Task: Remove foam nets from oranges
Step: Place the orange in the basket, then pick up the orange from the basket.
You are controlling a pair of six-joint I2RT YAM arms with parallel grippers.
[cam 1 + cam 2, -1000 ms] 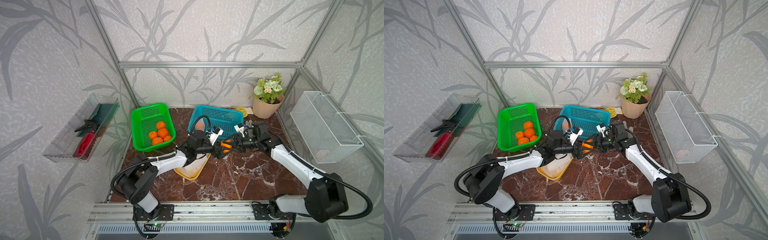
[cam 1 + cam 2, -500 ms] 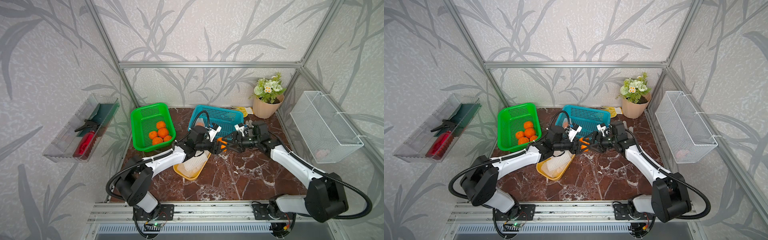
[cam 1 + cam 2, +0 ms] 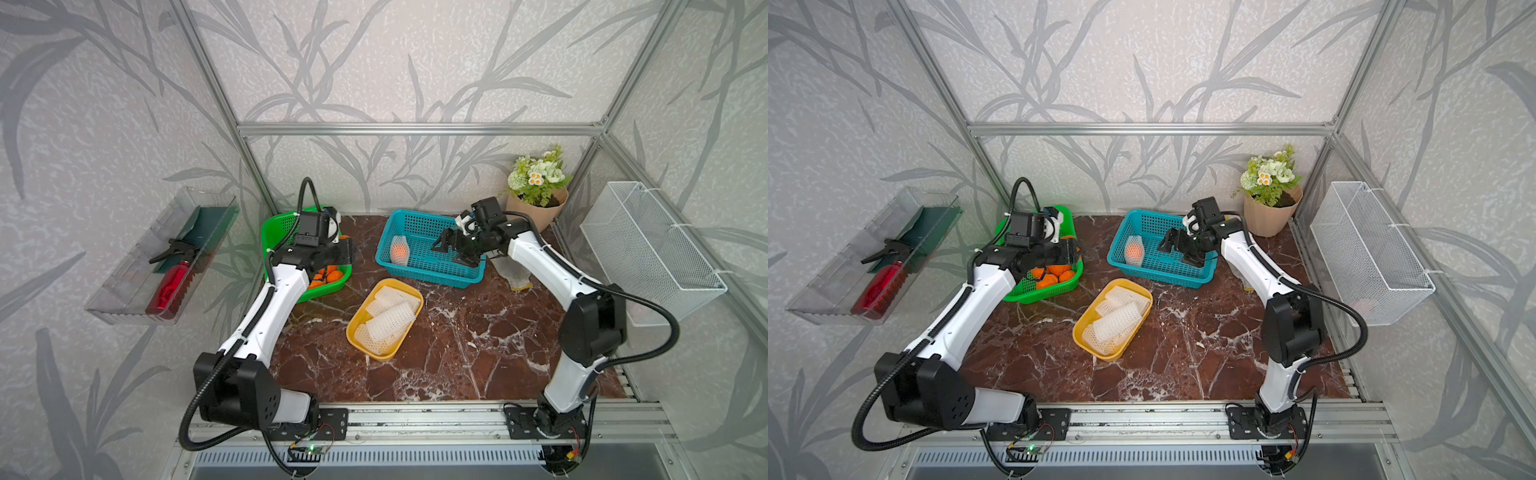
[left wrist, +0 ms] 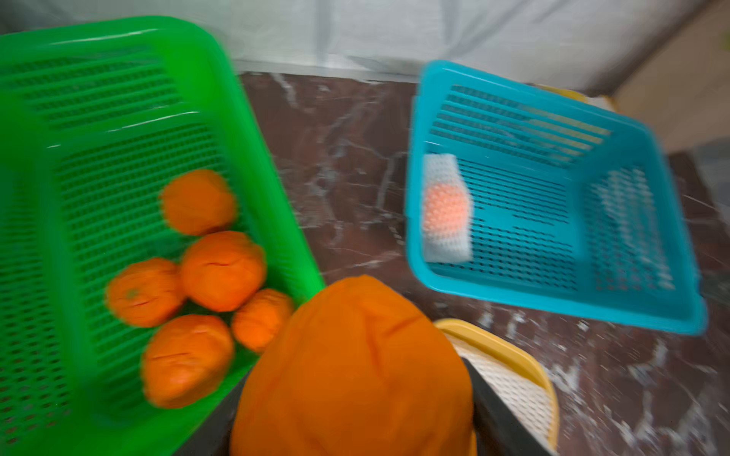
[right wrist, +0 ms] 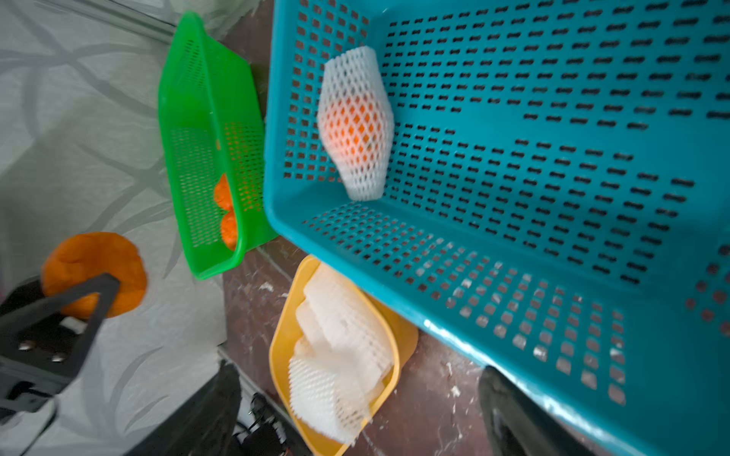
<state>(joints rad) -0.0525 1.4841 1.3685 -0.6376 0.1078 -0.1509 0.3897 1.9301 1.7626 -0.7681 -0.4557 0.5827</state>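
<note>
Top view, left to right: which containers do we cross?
Clear plastic wall tray → green perforated plastic basket → teal perforated plastic basket → beige pot of white flowers → white wire wall basket. Yellow plastic tray left out: it overlaps the teal basket.

Both top views: high at front, looking down over whole tabletop (image 3: 478, 340). Wrist views: close, oblique; both include blue basket (image 4: 533, 306), yellow tray (image 5: 407, 335).
</note>
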